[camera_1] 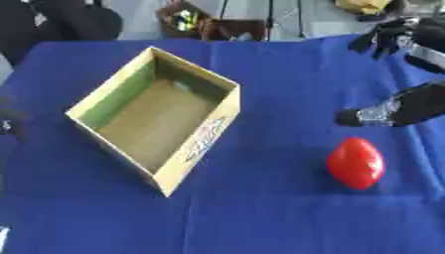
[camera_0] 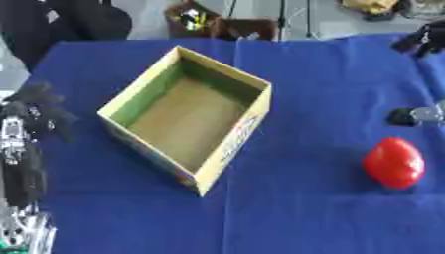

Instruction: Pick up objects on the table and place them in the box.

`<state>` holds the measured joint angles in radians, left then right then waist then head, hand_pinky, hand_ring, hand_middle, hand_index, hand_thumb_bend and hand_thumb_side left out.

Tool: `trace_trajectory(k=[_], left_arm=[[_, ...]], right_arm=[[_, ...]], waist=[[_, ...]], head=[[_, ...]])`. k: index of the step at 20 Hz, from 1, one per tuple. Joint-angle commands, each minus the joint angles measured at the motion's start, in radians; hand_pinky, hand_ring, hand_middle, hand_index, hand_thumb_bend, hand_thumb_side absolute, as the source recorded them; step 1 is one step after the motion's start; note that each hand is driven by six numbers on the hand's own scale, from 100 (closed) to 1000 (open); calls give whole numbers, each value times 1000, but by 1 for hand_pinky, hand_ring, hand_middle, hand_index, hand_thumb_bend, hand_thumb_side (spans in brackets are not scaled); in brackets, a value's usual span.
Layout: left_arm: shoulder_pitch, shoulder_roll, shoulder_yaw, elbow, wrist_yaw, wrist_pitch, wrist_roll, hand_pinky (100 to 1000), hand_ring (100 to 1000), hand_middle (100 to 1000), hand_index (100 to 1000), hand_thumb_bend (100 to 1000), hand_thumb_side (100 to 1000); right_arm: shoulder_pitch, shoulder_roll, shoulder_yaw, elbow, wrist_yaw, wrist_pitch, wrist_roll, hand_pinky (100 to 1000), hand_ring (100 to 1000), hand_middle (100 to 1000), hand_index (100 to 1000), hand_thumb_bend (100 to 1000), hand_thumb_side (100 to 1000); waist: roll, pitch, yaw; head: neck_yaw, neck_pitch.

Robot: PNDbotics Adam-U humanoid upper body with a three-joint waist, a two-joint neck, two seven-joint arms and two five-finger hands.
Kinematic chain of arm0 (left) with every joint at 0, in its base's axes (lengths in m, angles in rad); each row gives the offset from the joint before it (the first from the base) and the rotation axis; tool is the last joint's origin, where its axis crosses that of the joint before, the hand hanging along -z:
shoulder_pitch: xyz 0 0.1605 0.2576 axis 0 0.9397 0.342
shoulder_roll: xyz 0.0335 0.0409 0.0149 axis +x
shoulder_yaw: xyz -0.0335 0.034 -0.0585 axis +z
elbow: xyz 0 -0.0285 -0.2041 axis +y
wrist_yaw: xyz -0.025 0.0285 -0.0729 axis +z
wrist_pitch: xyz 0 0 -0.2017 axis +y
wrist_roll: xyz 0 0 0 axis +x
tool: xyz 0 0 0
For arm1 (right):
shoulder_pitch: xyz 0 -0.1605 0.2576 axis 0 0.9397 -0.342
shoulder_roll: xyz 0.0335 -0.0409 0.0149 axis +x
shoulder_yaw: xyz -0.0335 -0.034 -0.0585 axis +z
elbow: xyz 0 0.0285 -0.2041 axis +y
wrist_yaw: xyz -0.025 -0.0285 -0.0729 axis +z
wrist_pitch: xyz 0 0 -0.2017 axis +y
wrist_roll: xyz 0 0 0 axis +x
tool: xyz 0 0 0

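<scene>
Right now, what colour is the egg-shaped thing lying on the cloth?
Red: the egg-shaped thing shows best in the right eye view, on the blue cloth.

My right hand runs off the right edge, so I can't tell how its fingers sit. My left hand is a dark blur by the left edge, its fingers equally unreadable.

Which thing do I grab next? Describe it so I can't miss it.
Start at the open cardboard box on the blue tablecloth. Look to its right, just below the right robot hand: the red rounded object, glossy, lying alone on the cloth.
</scene>
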<state>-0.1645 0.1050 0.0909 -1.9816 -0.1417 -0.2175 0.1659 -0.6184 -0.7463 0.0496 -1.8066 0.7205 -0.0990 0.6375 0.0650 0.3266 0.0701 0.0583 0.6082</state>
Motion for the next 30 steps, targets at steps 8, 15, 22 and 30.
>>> trace_trajectory(k=[8, 15, 22, 30], left_arm=[[-2, 14, 12, -18, -4, 3, 1, 290, 495, 571, 752, 100, 925], [-4, 16, 11, -18, -2, 4, 0, 291, 495, 571, 752, 100, 926], [-4, 16, 10, -18, 0, 6, -2, 291, 495, 570, 752, 100, 928], [-6, 15, 9, -18, 2, 7, -3, 291, 495, 570, 751, 100, 929]], right_arm=[[33, -39, 3, -33, 66, 0, 48, 719, 736, 759, 884, 791, 721], [62, -24, 30, -13, 108, 16, 80, 689, 716, 731, 876, 837, 713], [82, 7, 64, 17, 197, 13, 96, 670, 709, 722, 869, 829, 694], [112, 69, 78, 39, 310, 19, 88, 602, 640, 662, 857, 835, 771]], waist=[[-9, -23, -7], [-14, -28, -15], [-17, -31, -20], [-17, -28, -23]], head=[[-2, -8], [-1, -7], [-3, -11], [-6, -14]])
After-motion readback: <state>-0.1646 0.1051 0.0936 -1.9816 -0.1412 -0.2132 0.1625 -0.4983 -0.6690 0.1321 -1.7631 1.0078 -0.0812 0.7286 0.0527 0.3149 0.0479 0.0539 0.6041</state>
